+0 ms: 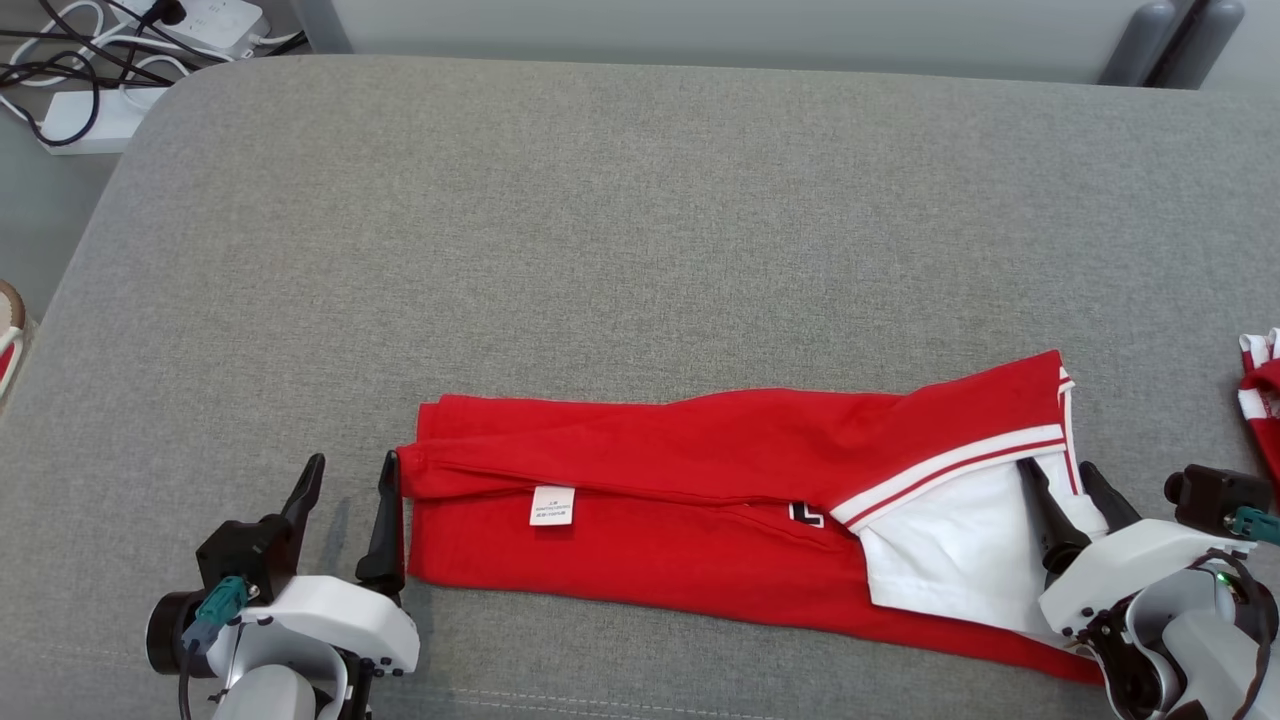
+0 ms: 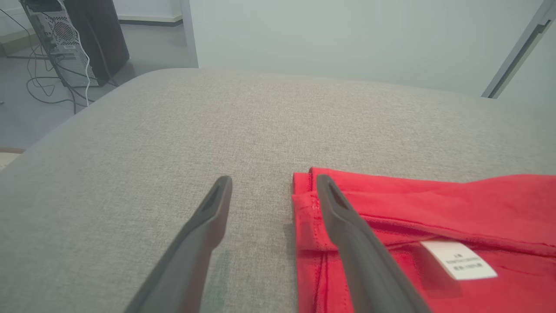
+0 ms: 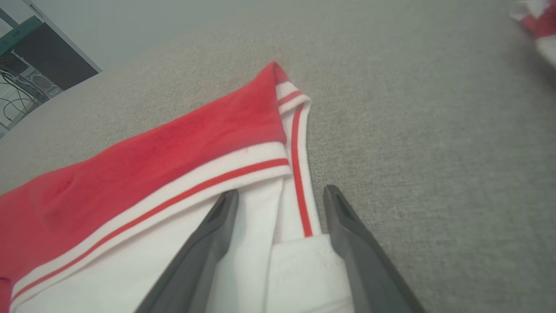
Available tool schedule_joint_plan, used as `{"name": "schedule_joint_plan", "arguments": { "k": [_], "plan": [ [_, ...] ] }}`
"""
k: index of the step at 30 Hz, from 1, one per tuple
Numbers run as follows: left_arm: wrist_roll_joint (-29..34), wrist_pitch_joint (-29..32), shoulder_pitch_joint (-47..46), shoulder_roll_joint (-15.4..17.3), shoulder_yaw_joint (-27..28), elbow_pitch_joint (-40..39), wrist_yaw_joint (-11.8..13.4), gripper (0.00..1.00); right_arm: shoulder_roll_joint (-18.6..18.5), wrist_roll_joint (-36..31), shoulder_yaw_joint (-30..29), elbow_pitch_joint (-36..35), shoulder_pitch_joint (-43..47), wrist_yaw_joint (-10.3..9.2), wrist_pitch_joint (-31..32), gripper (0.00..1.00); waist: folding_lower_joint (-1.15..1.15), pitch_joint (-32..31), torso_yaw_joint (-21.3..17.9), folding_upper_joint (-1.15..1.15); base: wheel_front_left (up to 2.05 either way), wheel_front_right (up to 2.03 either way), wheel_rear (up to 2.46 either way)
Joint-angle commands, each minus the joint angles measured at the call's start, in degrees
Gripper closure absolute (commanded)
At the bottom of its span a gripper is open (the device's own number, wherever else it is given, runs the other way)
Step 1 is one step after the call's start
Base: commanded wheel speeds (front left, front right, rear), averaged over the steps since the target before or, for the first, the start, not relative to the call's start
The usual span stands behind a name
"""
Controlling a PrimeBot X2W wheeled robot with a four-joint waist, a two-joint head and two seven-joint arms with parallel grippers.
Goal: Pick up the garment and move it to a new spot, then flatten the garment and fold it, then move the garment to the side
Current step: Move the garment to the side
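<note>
Lying folded into a long band across the near part of the grey table, the garment runs from left to right in the head view. Most of it is red. Its right end shows a white panel edged with white ribbing that carries a thin red stripe, and a red flap lies over it toward the far side. A white label sits on the red cloth near the left end, just below a fold line.

The left gripper is at the garment's left end with its jaws spread wide, holding nothing. In the left wrist view its right finger lies over the hemmed edge of the garment, while the other is over bare table; whether the finger touches the cloth cannot be told.

The right gripper is at the right end, jaws also spread and empty. In the right wrist view it straddles the striped cuff, its left finger over the white cloth.

Another red-and-white cloth lies at the table's right edge, well apart. Cables lie on the floor beyond the far left corner.
</note>
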Motion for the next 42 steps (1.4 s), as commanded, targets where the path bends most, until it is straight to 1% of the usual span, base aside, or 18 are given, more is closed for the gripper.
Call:
{"name": "schedule_joint_plan", "arguments": {
  "k": [1, 5, 6, 7, 8, 10, 14, 18, 26, 33, 35, 38, 42],
  "plan": [
    [-0.5, -0.3, -0.2, 0.8, 1.4, -1.6, 0.7, 0.0, -0.1, 0.3, 1.7, 0.8, 0.9, 0.17, 0.1, 0.0, 0.0, 0.0, -0.1, 0.0, 0.0, 0.0, 0.0],
    [-0.8, -0.3, -0.2, 0.8, 0.9, -1.8, 0.6, 0.0, 0.3, 1.3, 4.7, 2.1, 0.9, 0.17, 1.9, 0.0, 0.0, -0.3, -0.4, 0.0, 0.0, 0.0, 0.0],
    [-0.8, -0.3, -0.1, 0.8, 0.7, -1.8, 0.6, 0.0, 0.4, 1.8, 5.5, 2.1, 0.9, 0.17, 2.5, 0.2, 0.0, -0.4, -0.5, 0.0, 0.0, 0.0, 0.0],
    [-0.9, -0.3, -0.1, 0.8, 0.5, -1.7, 0.6, 0.0, 0.4, 2.3, 6.1, 2.1, 0.9, 0.17, 3.0, 0.51, 0.0, -0.5, -0.5, 0.0, 0.0, 0.0, 0.0],
    [-1.0, -0.3, -0.1, 0.8, 0.4, -1.6, 0.7, 0.0, 0.4, 2.8, 6.8, 2.1, 0.9, 0.17, 3.7, 0.69, 0.0, -0.7, -0.6, 0.0, 0.0, 0.0, 0.0],
    [-1.0, -0.3, 0.0, 0.8, 0.3, -1.5, 0.7, 0.0, 0.3, 4.0, 7.7, 1.8, 0.9, 0.17, 4.2, 1.0, 0.0, -0.9, -0.7, 0.0, 0.0, 0.0, 0.0],
    [-1.1, -0.3, 0.0, 0.8, 0.0, -1.0, 0.6, 0.0, -0.5, 5.6, 9.3, 1.2, 0.3, 0.17, 4.1, 1.0, 0.0, -1.5, -0.6, 0.0, 0.0, 0.0, 0.0],
    [-1.2, -0.3, 0.3, 0.8, 0.0, -0.7, 0.7, 0.0, -1.3, 6.5, 9.4, 1.3, -0.4, 0.17, 2.9, 1.0, 0.0, -2.0, -0.6, 0.0, 0.0, 0.0, 0.0],
    [-1.5, -0.3, 1.3, 0.8, 0.2, -0.2, 0.7, 0.0, -4.1, 7.1, 5.6, 3.7, -2.9, 0.17, 0.3, 1.0, 0.0, -3.2, -1.0, 0.0, 0.0, 0.0, 0.0],
    [-2.6, -0.3, 1.4, 0.8, -0.9, -0.4, 0.7, 0.0, -6.6, 5.0, 2.4, 3.7, -4.4, 0.17, 0.1, 1.0, 0.0, -3.5, -2.2, 0.0, 0.0, 0.0, 0.0],
    [-3.0, -0.3, 1.4, 0.8, -1.3, -0.4, 0.8, 0.0, -6.3, 4.5, 2.5, 2.0, -4.4, 0.17, 0.1, 1.0, 0.0, -3.7, -2.5, 0.0, 0.0, 0.0, 0.0],
    [-3.4, -0.3, 1.5, 0.8, -1.8, -0.4, 0.9, 0.0, -5.6, 5.2, 5.1, -3.0, -4.1, 0.17, 0.6, 1.0, 0.0, -3.9, -3.0, 0.0, 0.0, 0.0, 0.0],
    [-4.0, -0.3, 2.0, 0.8, -2.8, -0.2, 1.1, 0.0, -6.9, 7.2, 9.9, -11.9, -3.6, 0.17, 4.4, 1.0, 0.0, -4.4, -3.3, 0.0, 0.0, 0.0, 0.0]
  ]
}}
